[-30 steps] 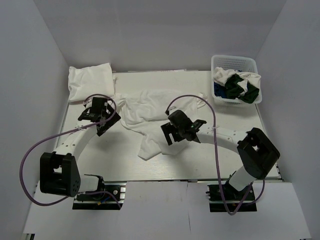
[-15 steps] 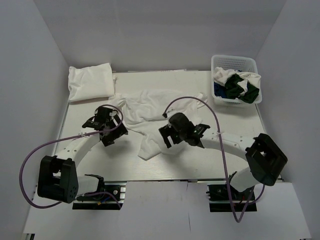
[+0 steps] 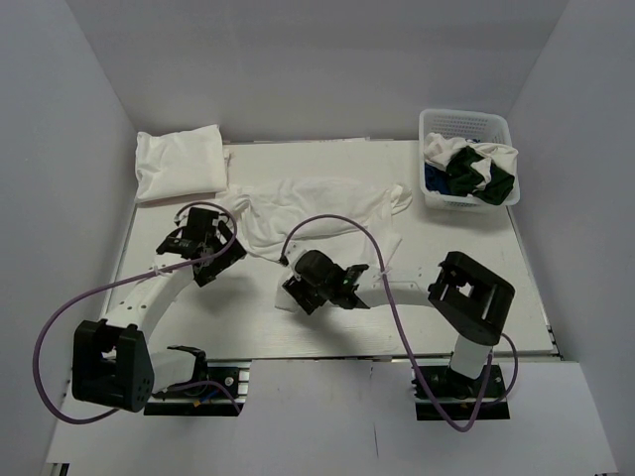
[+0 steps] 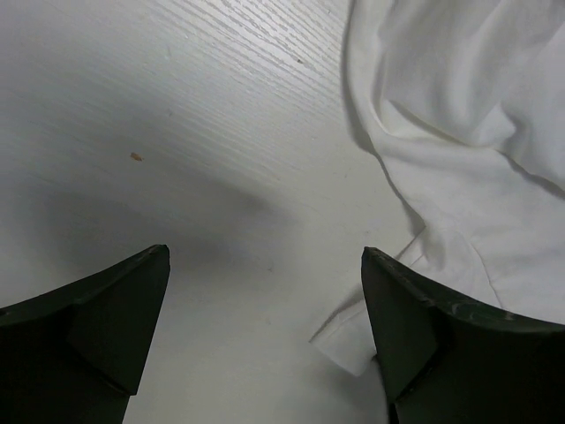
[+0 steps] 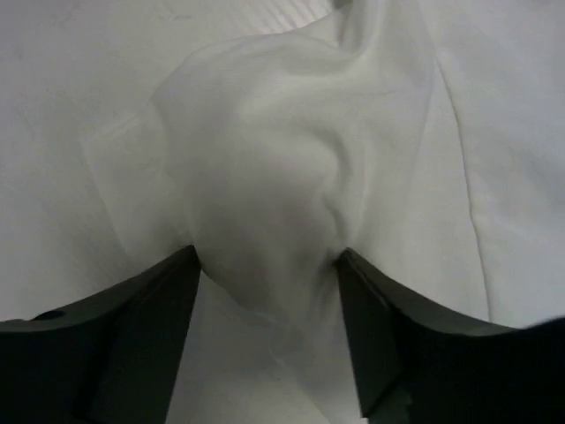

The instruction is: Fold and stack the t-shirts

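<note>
— How many shirts did you have in view?

— Two lay out on the desk [image 3: 456, 233]. A spread shirt [image 3: 327, 203], white and rumpled, ran across the middle. A folded shirt [image 3: 179, 164], also white, sat at the far left corner, and I couldn't tell whether it was more than one. There was one basket [image 3: 464, 121] at the far right corner, holding a bundle [image 3: 476, 171] of white, dark green and blue cloth. I couldn't count the pieces in there.

— And the arms?

— Two, each trailing one purple cable [image 3: 40, 342]. My left gripper [image 4: 265, 254] hung with its fingers apart over bare desk and held nothing. The spread shirt's hem lay just beside its right finger. My right gripper [image 5: 265, 256] was still closing on a bunch of the spread shirt at its near edge, and the cloth filled the gap between the fingers.

— What about the surface?

— It was one white desk with a fine wood grain, and I saw a single small brown speck [image 4: 135, 156] on it ahead of the left gripper.

— And the room?

— Plain white walls [image 3: 298, 69] closed the desk in at the back and on both sides.
</note>
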Tool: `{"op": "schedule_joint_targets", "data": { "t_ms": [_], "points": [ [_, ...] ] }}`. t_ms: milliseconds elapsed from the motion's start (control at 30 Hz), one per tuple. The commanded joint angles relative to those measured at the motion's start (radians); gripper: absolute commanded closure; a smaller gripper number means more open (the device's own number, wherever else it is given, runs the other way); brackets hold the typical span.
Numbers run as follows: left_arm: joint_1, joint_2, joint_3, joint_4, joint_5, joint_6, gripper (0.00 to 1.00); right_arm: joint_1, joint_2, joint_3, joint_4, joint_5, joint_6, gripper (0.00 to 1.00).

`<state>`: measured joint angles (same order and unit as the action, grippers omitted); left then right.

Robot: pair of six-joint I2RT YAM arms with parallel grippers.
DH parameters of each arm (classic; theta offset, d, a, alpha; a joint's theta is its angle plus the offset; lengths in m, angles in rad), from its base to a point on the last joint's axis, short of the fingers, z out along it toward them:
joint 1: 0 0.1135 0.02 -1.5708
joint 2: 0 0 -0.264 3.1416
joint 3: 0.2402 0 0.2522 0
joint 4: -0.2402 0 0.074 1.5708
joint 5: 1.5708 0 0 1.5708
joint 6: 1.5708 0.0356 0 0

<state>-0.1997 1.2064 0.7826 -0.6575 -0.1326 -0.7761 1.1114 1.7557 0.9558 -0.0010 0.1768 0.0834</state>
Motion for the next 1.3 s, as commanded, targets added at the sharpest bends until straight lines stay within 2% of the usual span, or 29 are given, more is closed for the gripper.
{"op": "schedule_joint_targets", "data": {
  "t_ms": [0,33,67,100,133,233,300,367,467,600,833,1000,1167,1267],
  "points": [
    [0.005,-0.027,0.03,0.022,-0.025,-0.009,0.01,-0.008,0.025,0.015,0.021,0.121,0.062,0.35],
    [0.005,-0.016,0.04,0.022,-0.039,-0.018,0.01,-0.012,0.021,-0.008,0.009,0.172,0.099,0.6],
    [0.005,-0.016,0.049,0.022,-0.039,-0.018,0.01,-0.013,0.004,-0.02,0.004,0.235,0.113,0.71],
    [0.005,0.007,0.058,0.022,-0.053,-0.018,0.01,-0.018,-0.008,-0.031,-0.042,0.269,0.128,0.91],
    [0.005,0.016,0.058,0.022,-0.071,-0.029,0.01,-0.022,-0.04,-0.069,-0.06,0.358,0.178,1.0],
    [0.005,0.047,0.081,0.012,-0.093,-0.038,0.01,-0.082,-0.229,-0.147,-0.163,0.487,0.263,1.0],
    [0.005,0.057,0.09,0.012,-0.093,-0.038,0.01,-0.105,-0.286,-0.166,-0.215,0.516,0.301,1.0],
    [0.005,0.068,0.09,0.012,-0.102,-0.048,0.01,-0.169,-0.413,-0.201,-0.269,0.6,0.412,1.0],
    [0.005,0.096,0.09,0.012,-0.102,-0.058,0.01,-0.232,-0.511,-0.222,-0.327,0.694,0.539,1.0],
    [0.005,0.151,0.099,0.021,-0.093,-0.058,0.01,-0.349,-0.487,-0.213,-0.381,0.662,0.552,1.0],
    [0.005,0.205,0.077,0.021,-0.125,-0.081,0.01,-0.398,-0.348,-0.16,-0.344,0.514,0.501,1.0],
    [0.005,0.307,0.076,0.039,-0.193,-0.114,0.01,-0.417,-0.367,-0.173,-0.307,0.494,0.463,1.0],
    [0.014,0.419,0.2,-0.051,-0.383,-0.181,0.01,-0.432,-0.415,-0.206,-0.289,0.49,0.457,1.0],
    [0.014,0.472,0.224,-0.015,-0.374,-0.167,0.01,-0.441,-0.421,-0.206,-0.298,0.495,0.457,1.0]
  ]
}}
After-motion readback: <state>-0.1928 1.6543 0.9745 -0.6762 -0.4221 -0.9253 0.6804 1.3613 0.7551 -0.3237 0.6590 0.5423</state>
